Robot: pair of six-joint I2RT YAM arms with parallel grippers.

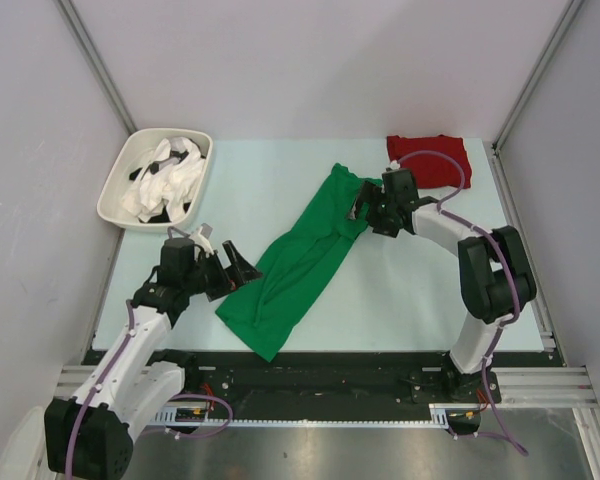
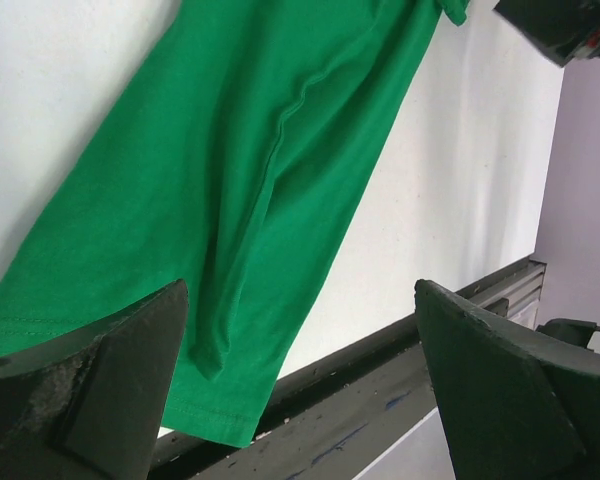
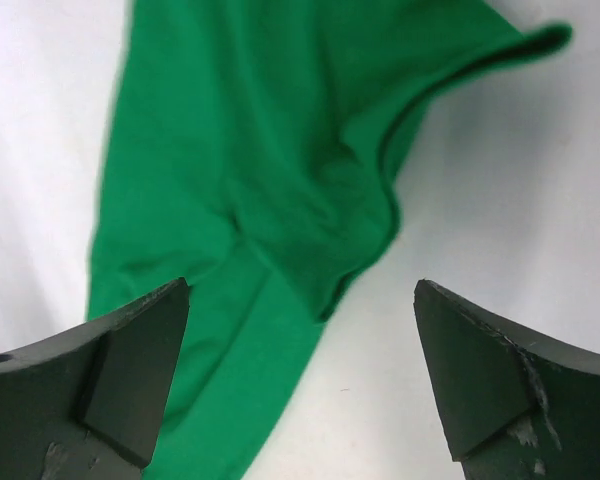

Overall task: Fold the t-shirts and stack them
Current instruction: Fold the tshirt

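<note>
The green t-shirt [image 1: 298,260] is lying mid-table as a long folded strip, running diagonally from near-left to far-right. The left gripper [image 1: 230,268] is hovering just beside its near hem, jaws spread wide and empty. The right gripper [image 1: 370,212] is hanging over the far end, likewise open. The red t-shirt [image 1: 430,158] is sitting folded at the far right corner.

Bare table [image 1: 410,290] right of green shirt [image 1: 300,255]
</note>
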